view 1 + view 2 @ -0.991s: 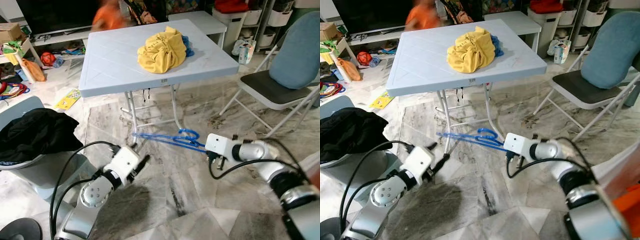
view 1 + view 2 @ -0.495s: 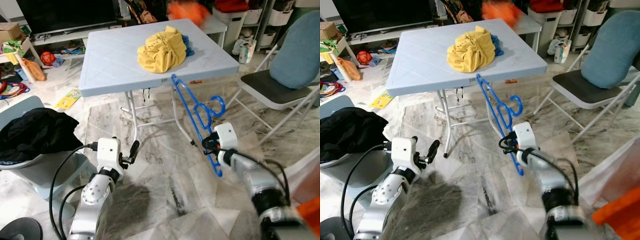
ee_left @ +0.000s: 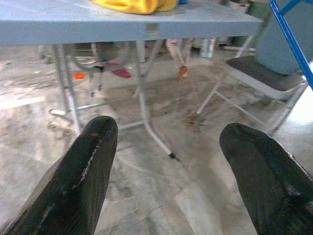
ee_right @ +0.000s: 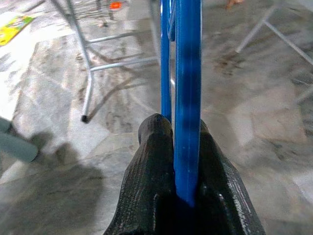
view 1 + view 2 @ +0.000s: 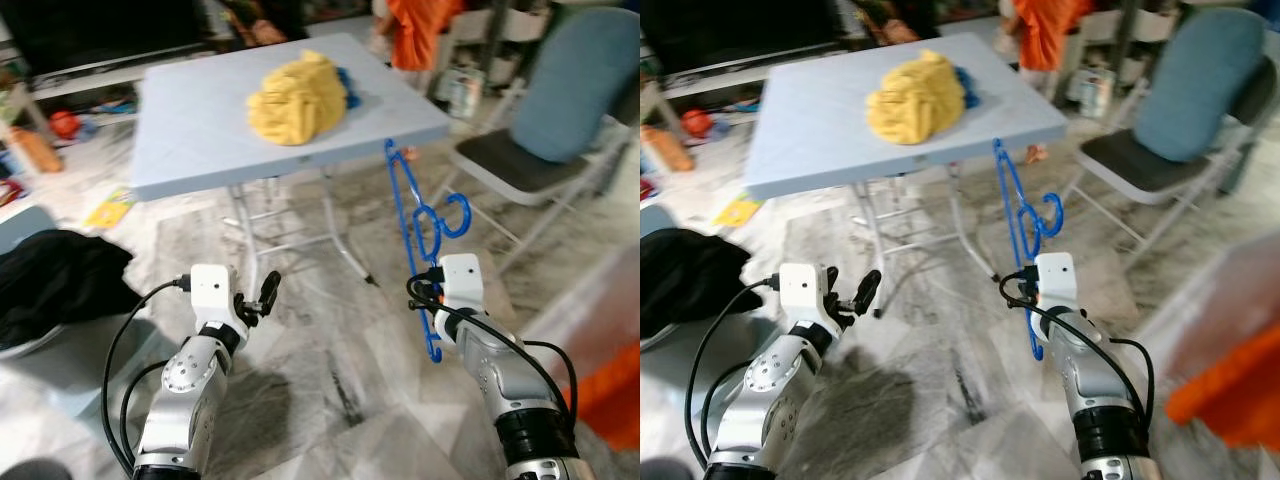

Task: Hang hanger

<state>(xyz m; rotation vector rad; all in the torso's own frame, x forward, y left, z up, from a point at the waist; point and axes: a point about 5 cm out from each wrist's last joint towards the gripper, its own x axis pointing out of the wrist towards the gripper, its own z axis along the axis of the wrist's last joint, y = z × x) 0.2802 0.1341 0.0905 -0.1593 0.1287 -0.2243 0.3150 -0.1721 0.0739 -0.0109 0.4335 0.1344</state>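
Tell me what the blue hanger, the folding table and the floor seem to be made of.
Blue hanger, clamped in the right gripper: likely plastic, with thin, evenly coloured, slightly glossy bars. Folding table: pale blue top with moulded line pattern, probably plastic; its legs look like light metal tubing. Floor: veined grey and white with a polished sheen, apparently marble or marble-look tile.

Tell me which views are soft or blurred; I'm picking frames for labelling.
Both eye views are motion-smeared, worst at the edges, with an orange shape dissolved at lower right. Left wrist view: sharp floor, the open left gripper soft-edged. Right wrist view: the blue hanger and the right gripper shut on it are soft.
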